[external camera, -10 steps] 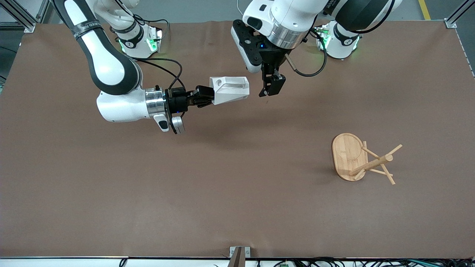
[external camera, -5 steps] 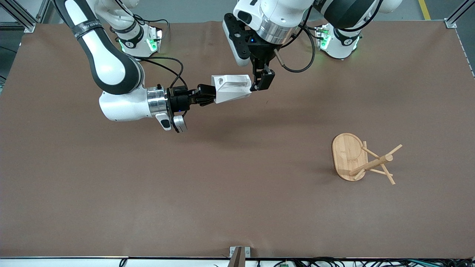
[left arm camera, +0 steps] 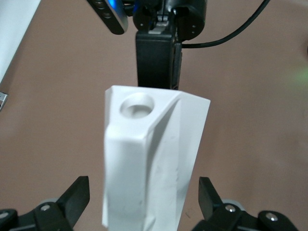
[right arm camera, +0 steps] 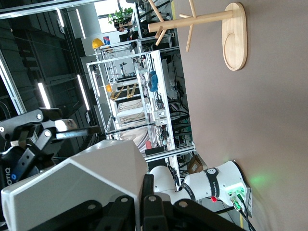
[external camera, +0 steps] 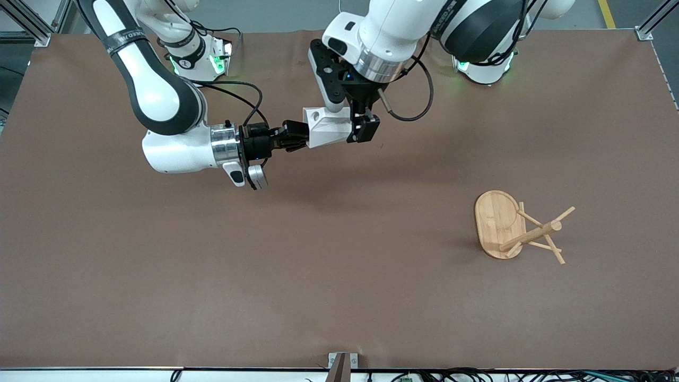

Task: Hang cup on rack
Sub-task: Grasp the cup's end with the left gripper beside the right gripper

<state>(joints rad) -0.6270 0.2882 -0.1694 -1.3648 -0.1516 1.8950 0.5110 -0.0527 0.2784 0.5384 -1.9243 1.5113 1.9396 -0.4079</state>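
- Since half a second ago, the left claw (external camera: 362, 129) has been brought down and toward the right arm's end of the desk, so that its fingers (external camera: 367, 129) now overlap the base end of the cup (external camera: 327, 126) in the front view; earlier they were just at the cup's edge, and a second ago they were apart from it.
- At the right arm's end, the right arm is seen reaching level across the brown desk (external camera: 297, 265), and its position is unchanged.
- The right claw (external camera: 297, 141) is clamped on the cup's open end, and the cup is held up in the air, lying on its side over the desk's middle part near the robots' bases.
- The cup's blocky handle, with its round hole (left arm camera: 137, 105), is turned upward, as seen in the left wrist view.
- In that view the cup (left arm camera: 151, 159) is seen between the left claw's two dark fingers (left arm camera: 74, 197), which are spread wide with a gap on each side, so nothing is gripped by them.
- The right claw (left arm camera: 156, 57) is seen at the cup's other end in that view.
- Toward the left arm's end, the rack (external camera: 512, 228) is found standing on the desk, well apart from the cup and nearer to the front camera.
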